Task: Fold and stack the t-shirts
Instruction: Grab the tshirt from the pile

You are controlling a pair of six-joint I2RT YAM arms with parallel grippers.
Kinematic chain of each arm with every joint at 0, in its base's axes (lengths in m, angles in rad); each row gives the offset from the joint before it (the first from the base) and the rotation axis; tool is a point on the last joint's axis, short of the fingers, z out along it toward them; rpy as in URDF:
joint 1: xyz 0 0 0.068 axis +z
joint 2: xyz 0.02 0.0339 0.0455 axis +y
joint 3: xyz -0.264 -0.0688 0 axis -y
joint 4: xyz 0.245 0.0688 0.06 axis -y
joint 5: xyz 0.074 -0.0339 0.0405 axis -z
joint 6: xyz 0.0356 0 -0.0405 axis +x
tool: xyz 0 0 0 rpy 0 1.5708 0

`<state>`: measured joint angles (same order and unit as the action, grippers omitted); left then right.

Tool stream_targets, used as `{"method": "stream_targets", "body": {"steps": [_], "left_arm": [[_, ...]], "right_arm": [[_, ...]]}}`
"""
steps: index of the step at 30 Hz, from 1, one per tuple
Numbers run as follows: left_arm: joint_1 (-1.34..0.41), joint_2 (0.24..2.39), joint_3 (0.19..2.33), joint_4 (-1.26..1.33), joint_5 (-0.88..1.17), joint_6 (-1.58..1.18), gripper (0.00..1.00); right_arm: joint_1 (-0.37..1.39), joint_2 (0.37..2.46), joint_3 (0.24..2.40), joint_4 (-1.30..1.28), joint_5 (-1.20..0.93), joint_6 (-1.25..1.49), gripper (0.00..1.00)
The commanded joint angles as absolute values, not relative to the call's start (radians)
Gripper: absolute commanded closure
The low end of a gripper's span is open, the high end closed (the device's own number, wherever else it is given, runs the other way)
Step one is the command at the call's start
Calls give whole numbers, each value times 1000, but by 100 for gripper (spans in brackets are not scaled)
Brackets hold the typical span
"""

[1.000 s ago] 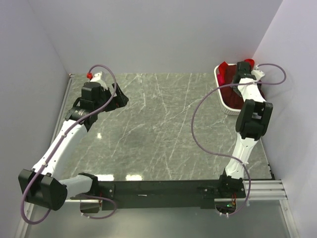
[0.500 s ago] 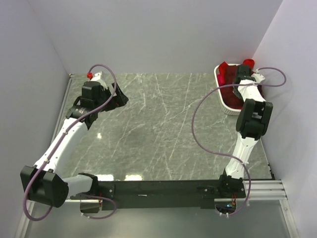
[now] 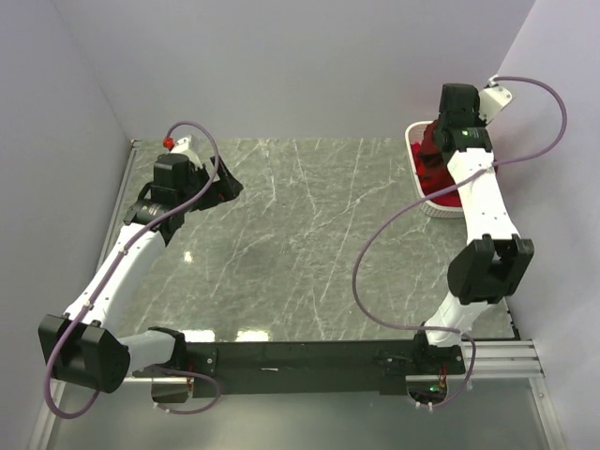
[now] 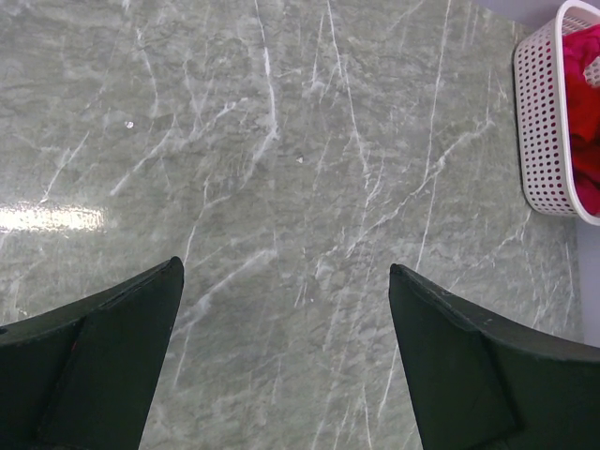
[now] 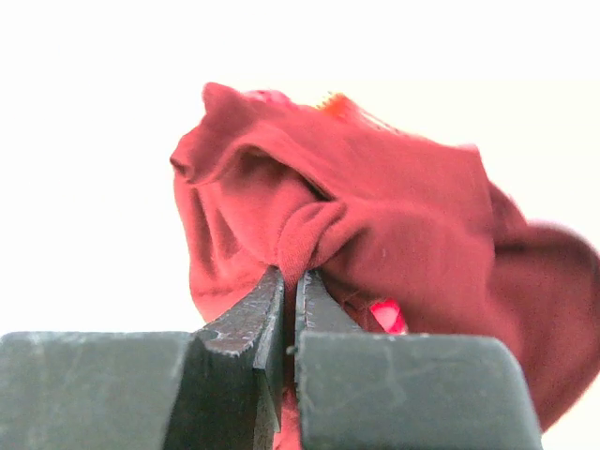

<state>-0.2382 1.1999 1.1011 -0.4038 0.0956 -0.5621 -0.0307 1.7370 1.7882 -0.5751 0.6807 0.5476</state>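
My right gripper (image 5: 291, 274) is shut on a fold of a dark red t-shirt (image 5: 394, 225), which bunches up just past the fingertips. From the top view, that gripper (image 3: 441, 141) hangs above the far end of the white basket (image 3: 419, 187) at the table's back right, and the t-shirt (image 3: 429, 152) dangles from it. More bright red t-shirts (image 3: 452, 197) lie in the basket. At the far left, my left gripper (image 3: 228, 187) is open over bare marble, its jaws wide apart (image 4: 286, 266) with nothing between them.
The marble table (image 3: 300, 244) is walled on the left, back and right. The slotted basket (image 4: 541, 122) with red cloth (image 4: 586, 94) shows at the upper right of the left wrist view. A black rail carrying both arm bases (image 3: 300, 356) runs along the near edge.
The right gripper has shut on the dark red t-shirt in the basket and risen with it. The left arm has barely moved.
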Motion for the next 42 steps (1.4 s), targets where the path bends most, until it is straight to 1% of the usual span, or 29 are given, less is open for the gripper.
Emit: {"method": "stream_targets", "body": {"steps": [1,3,6,9,13,14,18,22,23,24,26,27,28,30,32,33,36,38,41,42], "left_arm": [[-232,1158,1098,-356,118,-571,3],[-232,1155,1098,-356,120,-569,3],[-230,1151,1095,-353,126,-574,3],[-230,1149,1094,-350,132,-574,3],[-230,1141,1091,-350,132,-572,3],[-230,1141,1091,-351,129,-571,3],[-230,1134,1088,-353,121,-568,2],[-230,1132,1085,-351,118,-568,2],[-230,1132,1085,-351,118,-568,2],[-230,1134,1083,-351,121,-566,2],[-230,1134,1080,-348,123,-566,2],[-230,1134,1080,-348,124,-568,2],[-229,1137,1077,-347,126,-568,2],[-229,1137,1075,-347,127,-568,2],[-229,1138,1074,-344,129,-566,2],[-229,1141,1072,-344,129,-568,2],[-229,1144,1074,-344,135,-568,2],[-229,1147,1072,-344,138,-568,2],[-229,1149,1069,-342,143,-569,2],[-229,1147,1066,-341,143,-569,2]], "right_arm": [[-5,1619,1833,-450,765,477,100],[44,1592,1854,-390,823,414,100],[52,1630,1952,-420,869,390,100],[41,1681,2005,-443,919,359,100],[-5,1741,1951,-433,911,397,100],[-43,1752,1941,-417,907,414,100],[-72,1840,1931,-402,922,440,100],[-80,1887,1931,-466,878,506,100],[-81,1884,1912,-462,844,518,95],[-80,1878,1867,-460,832,529,75],[-80,1864,1818,-454,796,541,56],[-81,1846,1762,-443,748,538,45],[-81,1836,1735,-431,723,531,42],[-80,1815,1682,-425,665,520,39],[-80,1798,1652,-436,649,512,41],[-78,1781,1623,-437,635,509,46],[-72,1749,1577,-446,623,509,48],[-58,1730,1562,-448,637,502,53],[-46,1698,1557,-439,658,489,56],[-45,1694,1563,-437,658,485,65]]}}
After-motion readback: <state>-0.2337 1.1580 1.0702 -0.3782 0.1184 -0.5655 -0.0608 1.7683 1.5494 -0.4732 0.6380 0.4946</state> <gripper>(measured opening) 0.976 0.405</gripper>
